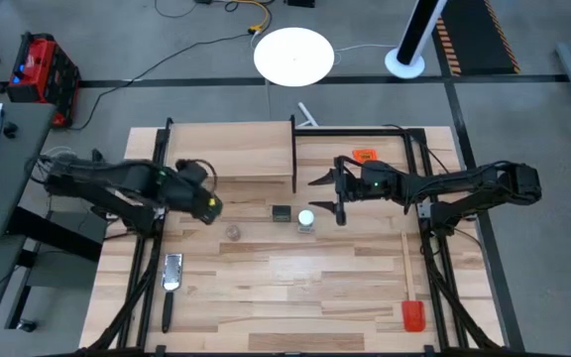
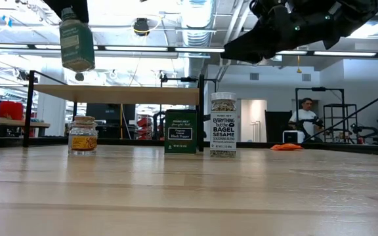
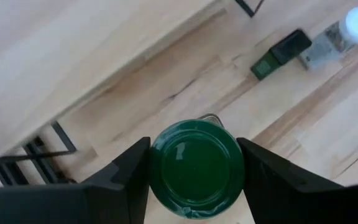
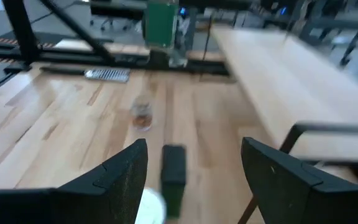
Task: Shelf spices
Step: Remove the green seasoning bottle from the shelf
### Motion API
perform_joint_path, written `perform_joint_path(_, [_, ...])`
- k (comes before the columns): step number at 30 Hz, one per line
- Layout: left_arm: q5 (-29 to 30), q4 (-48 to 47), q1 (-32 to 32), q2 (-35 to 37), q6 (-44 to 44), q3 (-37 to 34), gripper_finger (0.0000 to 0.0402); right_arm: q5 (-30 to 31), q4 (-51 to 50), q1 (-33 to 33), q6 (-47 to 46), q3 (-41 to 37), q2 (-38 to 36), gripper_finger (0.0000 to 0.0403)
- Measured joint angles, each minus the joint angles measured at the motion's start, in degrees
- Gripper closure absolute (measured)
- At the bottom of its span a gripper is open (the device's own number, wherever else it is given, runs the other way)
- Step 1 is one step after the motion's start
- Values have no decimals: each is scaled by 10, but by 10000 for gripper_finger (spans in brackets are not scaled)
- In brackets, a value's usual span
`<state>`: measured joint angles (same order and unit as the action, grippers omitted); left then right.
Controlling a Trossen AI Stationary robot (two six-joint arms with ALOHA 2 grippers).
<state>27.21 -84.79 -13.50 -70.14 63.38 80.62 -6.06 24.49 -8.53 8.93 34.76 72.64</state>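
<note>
The green-lidded jar point(image 2: 77, 42) hangs upright in the air, higher than the shelf point(image 2: 117, 94). The brownish jar point(image 2: 83, 136), black tin point(image 2: 180, 132) and white-lidded clear jar point(image 2: 223, 124) stand upright in a row on the tabletop point(image 2: 189, 190).

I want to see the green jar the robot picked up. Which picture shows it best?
The left wrist view: the green-lidded jar fills the middle between the left gripper's fingers. The low view shows it hanging above the shelf. The right wrist view shows it far off. In the high view the arm hides it.
</note>
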Motion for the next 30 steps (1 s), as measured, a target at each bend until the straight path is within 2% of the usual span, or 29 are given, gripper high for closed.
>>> perform_joint_path(9, [19,-53,-59,-103,104,0,218,-1,-40,46,-36,0,0,143])
perform_joint_path(16, [50,-49,-87,-100,157,-6,218,1,-61,50,-66,0,0,143])
perform_joint_path(23, [35,-34,-111,-56,207,-117,218,1,-67,43,-71,0,-6,143])
perform_joint_path(30, [33,69,-124,13,228,-243,218,1,-81,43,-72,0,-19,143])
